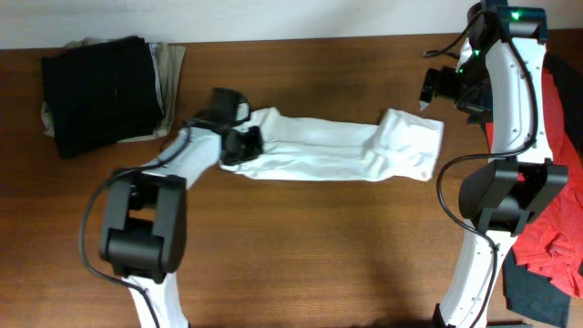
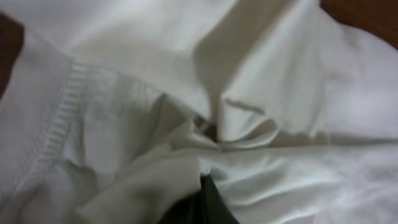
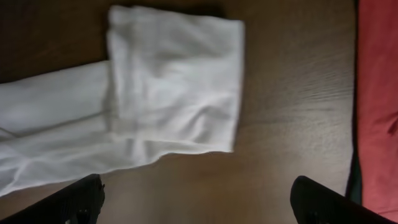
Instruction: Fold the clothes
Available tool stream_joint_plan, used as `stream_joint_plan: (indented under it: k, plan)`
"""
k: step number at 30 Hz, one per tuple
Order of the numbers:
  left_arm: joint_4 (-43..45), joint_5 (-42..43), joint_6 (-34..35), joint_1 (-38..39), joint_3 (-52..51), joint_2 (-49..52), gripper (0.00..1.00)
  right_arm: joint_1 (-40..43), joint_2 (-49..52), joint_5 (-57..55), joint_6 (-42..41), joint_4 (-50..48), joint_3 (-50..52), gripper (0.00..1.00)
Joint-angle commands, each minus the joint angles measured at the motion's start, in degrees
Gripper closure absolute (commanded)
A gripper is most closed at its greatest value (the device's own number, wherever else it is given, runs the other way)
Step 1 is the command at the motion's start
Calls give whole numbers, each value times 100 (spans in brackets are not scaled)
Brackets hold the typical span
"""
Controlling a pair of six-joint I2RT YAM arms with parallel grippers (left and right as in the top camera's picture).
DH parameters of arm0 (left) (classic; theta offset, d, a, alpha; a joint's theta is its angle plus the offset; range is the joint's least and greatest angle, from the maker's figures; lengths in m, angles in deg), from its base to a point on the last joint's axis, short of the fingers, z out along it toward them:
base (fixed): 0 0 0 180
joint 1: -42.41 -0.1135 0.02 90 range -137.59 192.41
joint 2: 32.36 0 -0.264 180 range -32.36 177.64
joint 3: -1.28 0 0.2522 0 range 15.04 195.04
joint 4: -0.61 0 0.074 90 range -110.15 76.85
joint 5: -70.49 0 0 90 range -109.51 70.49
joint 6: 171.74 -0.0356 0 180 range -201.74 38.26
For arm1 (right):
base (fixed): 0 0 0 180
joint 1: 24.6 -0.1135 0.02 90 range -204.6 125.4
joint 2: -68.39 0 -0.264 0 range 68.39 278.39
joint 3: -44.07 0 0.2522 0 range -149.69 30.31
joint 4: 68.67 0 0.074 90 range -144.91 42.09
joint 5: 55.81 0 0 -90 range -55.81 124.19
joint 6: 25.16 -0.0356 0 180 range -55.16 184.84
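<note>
- Your left gripper (image 1: 239,141) is closed on the left end of the white T-shirt (image 1: 319,146). In the left wrist view the thin cloth puckers into a pinch right at the dark fingertip (image 2: 208,202).
- Your right gripper (image 3: 199,208) is wide open w/ nothing between its fingers. It hangs above the shirt's right end and bare table (image 1: 319,246), touching neither.
- The shirt lies mid-table as a long narrow band running left to right. No sleeves stick out, so the lengthwise folds look done.
- Its right end is doubled back on itself into a squarish flap (image 3: 174,81), edges fairly even.
- Prob. left to do: bring the pinched left end over toward the flap to make a compact packet, then smooth it. The left end looks bunched, not flat.
- A black and khaki folded pile (image 1: 100,91) sits at the far left corner, well apart from the shirt; it looks finished.
- A red shirt (image 1: 556,182) lies rumpled at the right edge, behind the right arm. It appears unfolded.
- Overall approx. midway on this garment.
</note>
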Motion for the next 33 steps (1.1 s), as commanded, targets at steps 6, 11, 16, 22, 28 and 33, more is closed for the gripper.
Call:
stream_joint_plan:
  k: [6,11,16,22,28,33]
  plan:
    - [-1049,-575,81,-1416,-251,273,91,-898,59,273,24,-57,33,1]
    - [-1075,-579,79,-1456,-251,273,13,-1781,59,249,-254,-492,227,1]
    - [-1073,-584,79,-1458,-251,273,1,-2461,59,-177,-1130,-1309,1200,0]
    - [-1071,-778,79,-1456,-251,273,1,-3340,59,-682,-1567,-2037,1757,4]
    - [-1073,-778,79,-1458,-251,273,1,-3604,345,-1086,-2280,-2131,1770,14]
    - [-1075,-778,79,-1456,-251,273,1,-3593,723,-1224,-2262,-2249,1770,22]
